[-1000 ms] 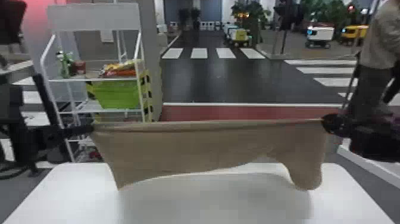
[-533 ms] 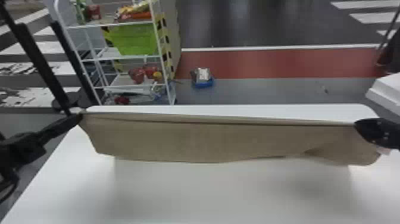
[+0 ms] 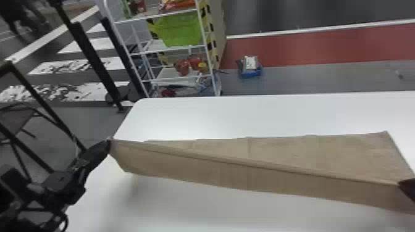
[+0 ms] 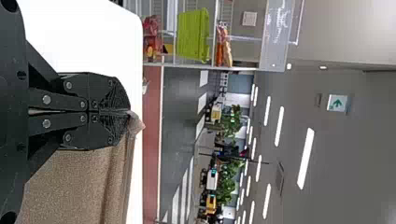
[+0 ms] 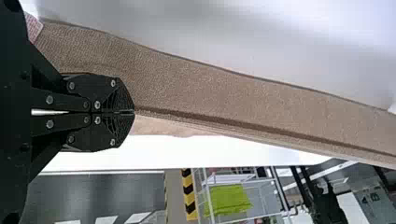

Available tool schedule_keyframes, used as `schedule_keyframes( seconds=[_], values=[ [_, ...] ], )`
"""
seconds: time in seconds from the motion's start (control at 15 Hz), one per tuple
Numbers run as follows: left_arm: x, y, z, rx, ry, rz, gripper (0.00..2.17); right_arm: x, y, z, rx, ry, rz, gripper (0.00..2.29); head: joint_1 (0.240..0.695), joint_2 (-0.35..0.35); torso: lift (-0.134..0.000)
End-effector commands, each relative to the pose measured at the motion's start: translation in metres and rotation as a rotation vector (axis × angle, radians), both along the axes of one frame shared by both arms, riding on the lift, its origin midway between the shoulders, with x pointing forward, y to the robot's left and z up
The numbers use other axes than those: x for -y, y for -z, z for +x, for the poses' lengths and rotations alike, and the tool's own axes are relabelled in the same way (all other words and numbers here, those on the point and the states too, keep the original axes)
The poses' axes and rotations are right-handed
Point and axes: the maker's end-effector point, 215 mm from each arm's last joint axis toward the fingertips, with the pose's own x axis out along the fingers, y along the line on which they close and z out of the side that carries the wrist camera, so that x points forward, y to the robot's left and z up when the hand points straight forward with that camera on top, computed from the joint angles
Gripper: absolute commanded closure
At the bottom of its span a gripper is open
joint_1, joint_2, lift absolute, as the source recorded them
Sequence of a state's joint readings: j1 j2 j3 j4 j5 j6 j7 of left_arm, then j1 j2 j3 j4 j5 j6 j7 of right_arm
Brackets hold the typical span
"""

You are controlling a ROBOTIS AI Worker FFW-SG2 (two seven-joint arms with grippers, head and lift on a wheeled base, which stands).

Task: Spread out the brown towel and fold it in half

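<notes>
Head view: my left pincer (image 3: 108,143) and right pincer (image 3: 403,183) stretch the brown towel (image 3: 247,172) above the white surface (image 3: 197,117). Left wrist view: I pinch one towel corner. Right wrist view: my fingertips (image 5: 122,95) press together on the towel's edge.

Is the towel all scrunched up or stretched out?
Stretched out. The towel makes a long, nearly straight line between the left tool and the right tool, which both pinch it.

Head camera high, facing down — wrist cameras close — all catch rack (image 3: 168,74).
</notes>
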State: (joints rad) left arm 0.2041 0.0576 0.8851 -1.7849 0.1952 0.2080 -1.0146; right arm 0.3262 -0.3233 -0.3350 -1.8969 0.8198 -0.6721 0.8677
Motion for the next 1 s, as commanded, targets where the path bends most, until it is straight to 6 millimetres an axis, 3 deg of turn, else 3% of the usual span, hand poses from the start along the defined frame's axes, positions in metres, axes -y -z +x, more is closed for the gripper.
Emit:
schedule_keyframes(
  seconds=[0.0, 0.2, 0.27, 0.33, 0.4, 0.47, 0.53, 0.8, 0.93],
  values=[
    [-0.006, 0.013, -0.007, 0.037, -0.009, 0.045, 2.14, -0.009, 0.013, -0.008, -0.021, -0.026, -0.016, 1.71, 0.695, 0.326, -0.134],
    [-0.005, 0.013, -0.013, 0.086, 0.003, 0.099, 1.98, -0.026, 0.018, -0.019, -0.043, -0.074, -0.022, 1.71, 0.695, 0.35, -0.134],
    [-0.003, 0.009, -0.016, 0.099, 0.018, 0.117, 1.52, -0.029, 0.017, -0.024, -0.057, -0.09, -0.026, 1.69, 0.695, 0.35, -0.134],
    [-0.004, 0.005, -0.021, 0.112, 0.028, 0.113, 0.48, -0.033, 0.019, -0.03, -0.067, -0.112, -0.03, 1.38, 0.695, 0.35, -0.134],
    [-0.007, 0.001, -0.026, 0.119, 0.03, 0.116, 0.0, -0.038, 0.02, -0.038, -0.081, -0.141, -0.028, 0.97, 0.695, 0.35, -0.134],
    [-0.011, -0.001, -0.031, 0.124, 0.022, 0.111, 0.0, -0.038, 0.016, -0.041, -0.089, -0.143, -0.01, 0.41, 0.695, 0.35, -0.134],
    [-0.016, -0.003, -0.036, 0.127, 0.017, 0.114, 0.0, -0.037, 0.011, -0.044, -0.097, -0.149, 0.01, 0.1, 0.695, 0.35, -0.134],
    [-0.032, -0.003, -0.056, 0.113, 0.006, 0.122, 0.03, -0.038, 0.003, -0.067, -0.148, -0.197, 0.038, 0.02, 0.695, 0.35, -0.134],
    [-0.041, -0.003, -0.064, 0.107, -0.014, 0.127, 0.03, -0.032, -0.006, -0.065, -0.213, -0.139, 0.126, 0.02, 0.695, 0.35, -0.134]
  ],
)
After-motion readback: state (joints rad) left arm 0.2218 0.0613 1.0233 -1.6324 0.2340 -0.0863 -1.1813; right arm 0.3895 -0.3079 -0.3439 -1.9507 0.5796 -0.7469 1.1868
